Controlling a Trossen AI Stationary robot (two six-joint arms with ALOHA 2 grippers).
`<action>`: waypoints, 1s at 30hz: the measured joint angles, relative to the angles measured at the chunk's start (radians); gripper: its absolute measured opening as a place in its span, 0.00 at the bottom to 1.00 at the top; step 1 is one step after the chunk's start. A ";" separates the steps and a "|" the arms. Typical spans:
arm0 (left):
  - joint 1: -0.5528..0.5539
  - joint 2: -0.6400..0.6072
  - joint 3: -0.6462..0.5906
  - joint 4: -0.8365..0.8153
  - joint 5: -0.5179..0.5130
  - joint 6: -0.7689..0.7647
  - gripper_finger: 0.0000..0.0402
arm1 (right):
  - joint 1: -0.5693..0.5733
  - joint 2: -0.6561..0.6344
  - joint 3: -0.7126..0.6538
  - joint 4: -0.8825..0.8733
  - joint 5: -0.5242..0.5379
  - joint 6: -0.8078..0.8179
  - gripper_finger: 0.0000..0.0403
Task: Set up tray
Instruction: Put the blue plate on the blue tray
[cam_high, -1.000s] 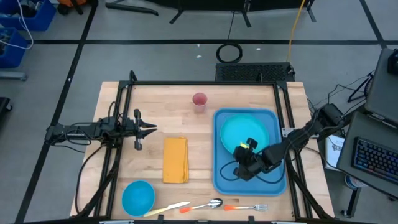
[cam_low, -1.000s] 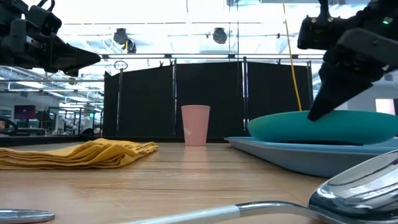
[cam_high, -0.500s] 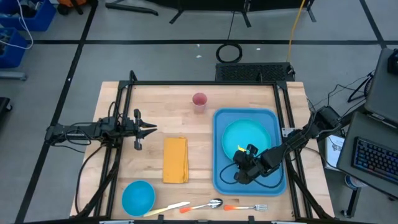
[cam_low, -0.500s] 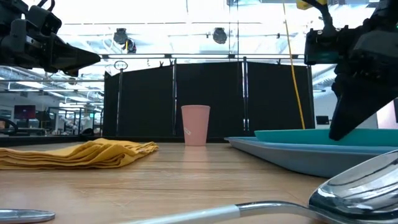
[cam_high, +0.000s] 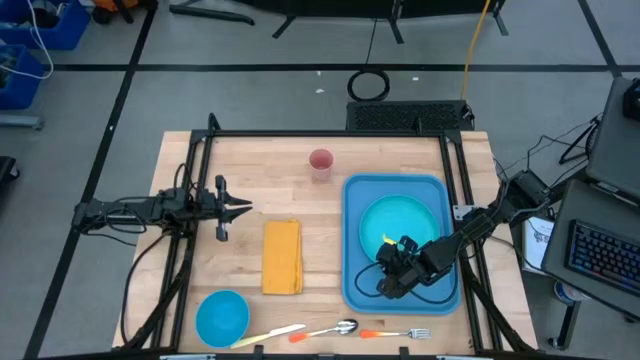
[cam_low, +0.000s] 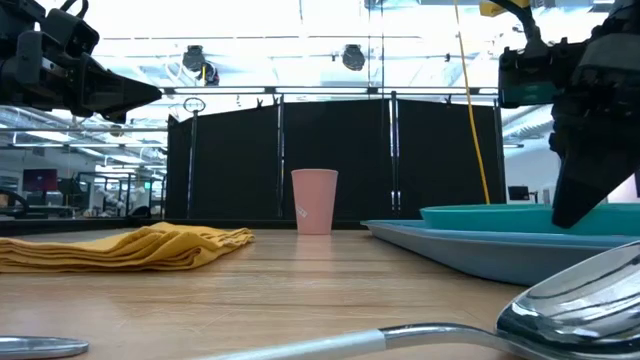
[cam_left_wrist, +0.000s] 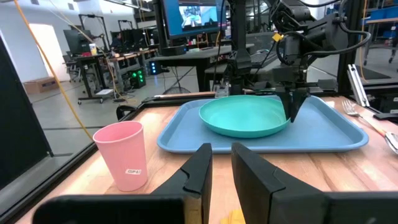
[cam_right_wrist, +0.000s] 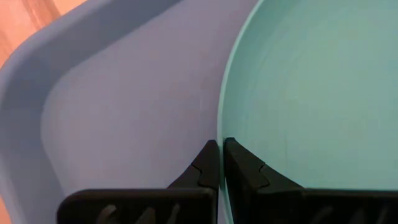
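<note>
The bright-blue tray (cam_high: 352, 250) lies on the right half of the table. A round turquoise plate (cam_high: 410, 222) rests flat inside it. My right gripper (cam_high: 386, 268) is shut and slants down over the tray. Its tips stand at the plate's near-left rim, as the left wrist view also shows (cam_left_wrist: 292, 117). My left gripper (cam_high: 240, 208) hovers level over the table's left side. Its fingers stand a little apart with nothing between them (cam_left_wrist: 222, 155). My right gripper comes from above, slanting down, with its shut fingertips (cam_right_wrist: 211, 155) right at the plate's near-left rim (cam_right_wrist: 219, 124). One finger stands over the tray floor and the other over the plate. I cannot tell whether they touch the rim.
A pink cup (cam_high: 321, 162) stands at the far middle. A folded yellow napkin (cam_high: 282, 256) lies in the centre, and a blue bowl (cam_high: 221, 317) sits at the near left. A knife (cam_high: 268, 335), a spoon (cam_high: 338, 327) and a fork (cam_high: 397, 333) lie along the near edge.
The plate stood tilted a second ago, with one side raised off the tray. It now lies flat and has shifted slightly toward the table's right. My right gripper has stayed shut, gone down and toward the near edge, and rolled at the wrist.
</note>
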 joint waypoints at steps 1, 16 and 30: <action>0.000 0.000 0.000 0.000 0.000 0.000 0.17 | 0.000 -0.003 0.000 -0.004 -0.002 0.000 0.00; 0.000 0.000 0.000 0.000 0.000 0.000 0.17 | 0.000 -0.034 -0.004 -0.005 -0.044 -0.005 0.02; 0.000 0.000 0.000 0.000 0.000 0.000 0.17 | 0.000 -0.032 -0.006 0.036 -0.060 -0.012 0.19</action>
